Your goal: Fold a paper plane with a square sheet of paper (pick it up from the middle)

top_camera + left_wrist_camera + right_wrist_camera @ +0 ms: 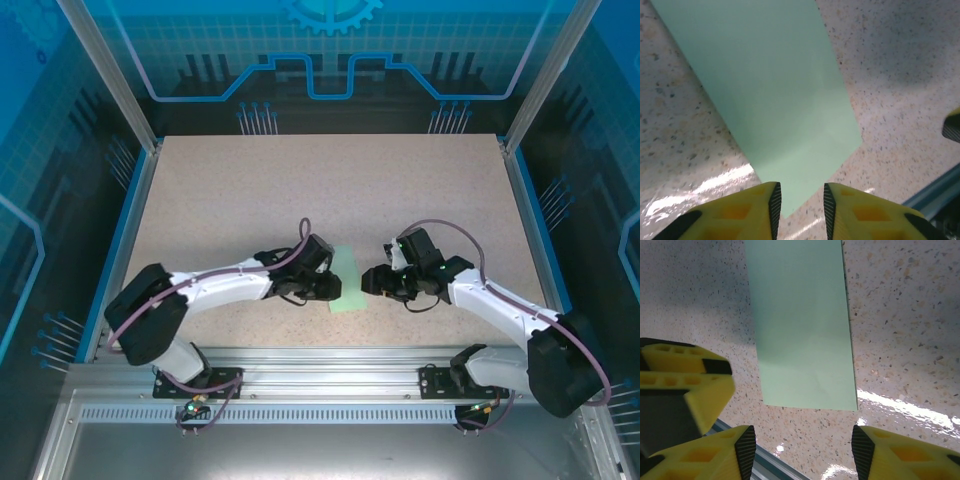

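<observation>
Rectangular sheet of paper (pixel 350 285) flat at the near edge of the desk (pixel 300 180).
Left tool (pixel 800 200), narrowly parted, straddles its corner, probably to pinch it; right tool (pixel 803 445) gapes wide beside it.

You're running two white arms (pixel 225 287) with black joints, purple cables (pixel 445 223) are looping over each, and the left gripper (pixel 800 192) and right gripper (pixel 801 435) are sporting yellow fingers (pixel 730 215) with black ribbed pads (pixel 746 445).
</observation>
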You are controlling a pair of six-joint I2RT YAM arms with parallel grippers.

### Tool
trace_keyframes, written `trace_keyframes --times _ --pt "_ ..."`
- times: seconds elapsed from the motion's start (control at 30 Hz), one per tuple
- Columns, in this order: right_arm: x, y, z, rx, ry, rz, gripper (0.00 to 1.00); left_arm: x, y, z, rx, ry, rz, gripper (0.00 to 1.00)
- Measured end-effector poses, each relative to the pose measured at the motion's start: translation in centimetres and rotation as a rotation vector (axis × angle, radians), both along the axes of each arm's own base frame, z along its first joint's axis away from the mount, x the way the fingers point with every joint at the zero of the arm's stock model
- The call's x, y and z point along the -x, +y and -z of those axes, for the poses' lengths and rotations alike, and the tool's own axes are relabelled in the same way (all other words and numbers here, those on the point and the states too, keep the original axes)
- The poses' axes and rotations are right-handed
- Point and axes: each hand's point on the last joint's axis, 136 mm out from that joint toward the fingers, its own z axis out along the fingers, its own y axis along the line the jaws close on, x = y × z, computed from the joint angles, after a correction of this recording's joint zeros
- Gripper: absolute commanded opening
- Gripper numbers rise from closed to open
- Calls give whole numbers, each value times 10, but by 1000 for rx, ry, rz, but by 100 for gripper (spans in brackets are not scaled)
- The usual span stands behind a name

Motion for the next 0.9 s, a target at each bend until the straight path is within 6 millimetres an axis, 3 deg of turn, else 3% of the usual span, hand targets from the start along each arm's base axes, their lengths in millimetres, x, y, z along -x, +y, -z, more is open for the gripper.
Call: trace_keyframes --times 0.13,0.53,0.9 --pt "0 1 2 -7 5 -14 54 0 4 17 -40 31 -27 27" --pt "2 6 24 -8 65 -35 57 -5 9 36 -14 81 -121 22" --pt "3 6 34 5 93 -43 56 -26 7 28 85 87 -170 22"
